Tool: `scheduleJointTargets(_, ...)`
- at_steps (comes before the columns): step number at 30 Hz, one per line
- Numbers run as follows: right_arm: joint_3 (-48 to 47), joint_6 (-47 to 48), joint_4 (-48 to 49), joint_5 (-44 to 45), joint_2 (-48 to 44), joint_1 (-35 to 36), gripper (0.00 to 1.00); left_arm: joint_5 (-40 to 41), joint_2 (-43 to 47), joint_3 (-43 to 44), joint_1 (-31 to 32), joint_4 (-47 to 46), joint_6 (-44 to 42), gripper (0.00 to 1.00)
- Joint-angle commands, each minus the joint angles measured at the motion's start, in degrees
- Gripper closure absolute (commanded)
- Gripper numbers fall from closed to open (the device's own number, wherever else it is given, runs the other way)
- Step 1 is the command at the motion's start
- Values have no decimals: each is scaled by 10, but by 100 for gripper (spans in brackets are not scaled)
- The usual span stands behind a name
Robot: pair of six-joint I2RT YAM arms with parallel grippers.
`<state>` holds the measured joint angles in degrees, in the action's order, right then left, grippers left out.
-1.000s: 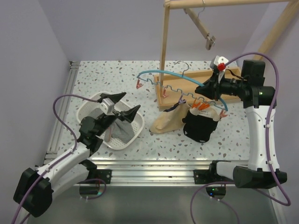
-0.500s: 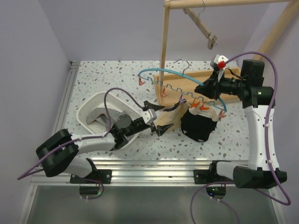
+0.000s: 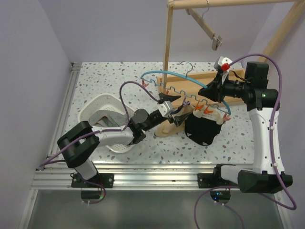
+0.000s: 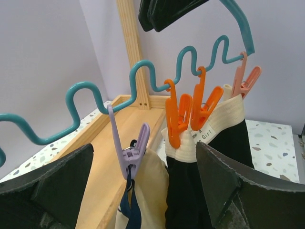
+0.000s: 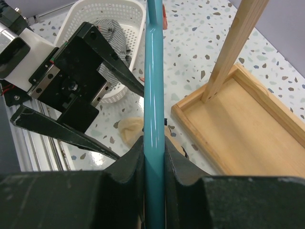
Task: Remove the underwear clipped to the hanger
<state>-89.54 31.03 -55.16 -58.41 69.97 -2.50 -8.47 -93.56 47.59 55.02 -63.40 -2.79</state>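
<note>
On the speckled bench (image 3: 95,76), beyond both hands, stands a wooden frame (image 3: 166,47) with a tray-like base. The right hand (image 5: 153,148) is clenched on the teal wavy hanger (image 5: 153,71), holding it above the bench. A white basket (image 3: 90,107) sits well back from the left hand (image 3: 174,109), beside that arm, with the grey striped pair (image 3: 107,117) lying in it. The left hand is released, its fingers spread wide on either side of the beige pair (image 3: 164,128). The black pair (image 3: 202,131) with its pale waistband hangs just to the right of that hand, below the right hand. Between the left hand's fingers a purple clip (image 4: 133,152) holds the beige pair. Two orange clips (image 4: 181,112) pinch the black pair's waistband, and a pink clip (image 4: 244,81) sits at its far corner.
</note>
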Motion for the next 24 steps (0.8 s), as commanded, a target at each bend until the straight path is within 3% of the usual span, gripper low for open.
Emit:
scheduleJointTargets(1, -5, -9, 37, -25, -17, 3, 100, 28, -21, 41, 8, -24, -16, 10)
scheduleJointTargets(12, -3, -10, 36, -28, -20, 3, 100, 126, -53, 73, 27, -17, -42, 22)
scheduleJointTargets(24, -5, -6, 30, -32, -20, 3, 100, 139, -82, 104, 31, -30, -64, 37)
